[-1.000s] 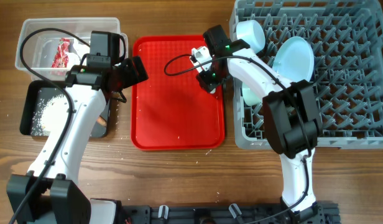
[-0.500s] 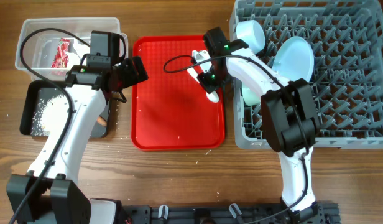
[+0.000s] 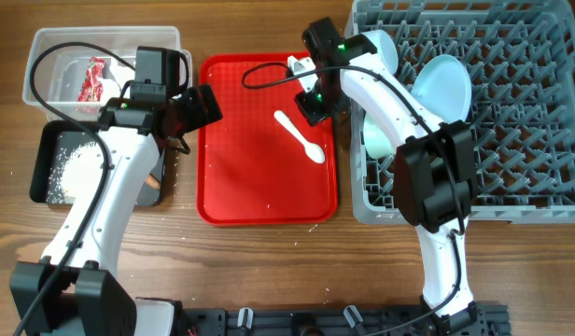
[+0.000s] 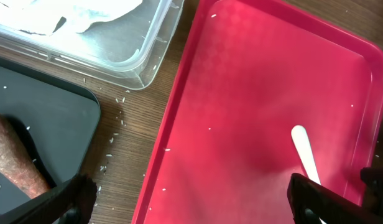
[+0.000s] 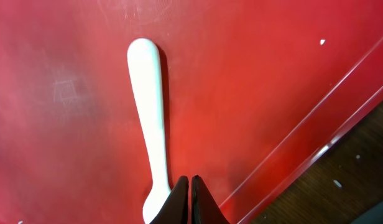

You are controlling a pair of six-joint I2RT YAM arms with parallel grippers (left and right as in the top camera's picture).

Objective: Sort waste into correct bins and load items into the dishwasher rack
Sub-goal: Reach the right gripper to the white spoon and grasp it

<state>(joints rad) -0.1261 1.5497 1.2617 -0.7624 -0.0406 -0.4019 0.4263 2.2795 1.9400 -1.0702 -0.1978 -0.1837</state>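
Note:
The white plastic spoon (image 3: 300, 136) lies loose on the red tray (image 3: 259, 187). My right gripper (image 3: 313, 101) hovers just beyond it, near the tray's far right side. In the right wrist view its jaws (image 5: 189, 185) are shut, with the spoon (image 5: 149, 106) beside the tips and not between them. My left gripper (image 3: 203, 105) stands open over the tray's left edge, holding nothing (image 4: 191, 200). The dishwasher rack (image 3: 521, 149) holds a pale blue plate (image 3: 443, 86) and bowls (image 3: 375, 49). The clear tub (image 3: 45, 51) holds a red-and-white wrapper (image 3: 91, 80).
The black tray (image 3: 43, 140) in front of the tub holds rice (image 3: 77, 173) and a brown food stick (image 4: 17, 169). Loose rice grains lie on the wood between the bins and the red tray. A tissue (image 4: 86, 12) shows in the tub.
My right gripper has shut on nothing and pulled back toward the tray's far edge, leaving the spoon uncovered on the tray. The left arm has not moved.

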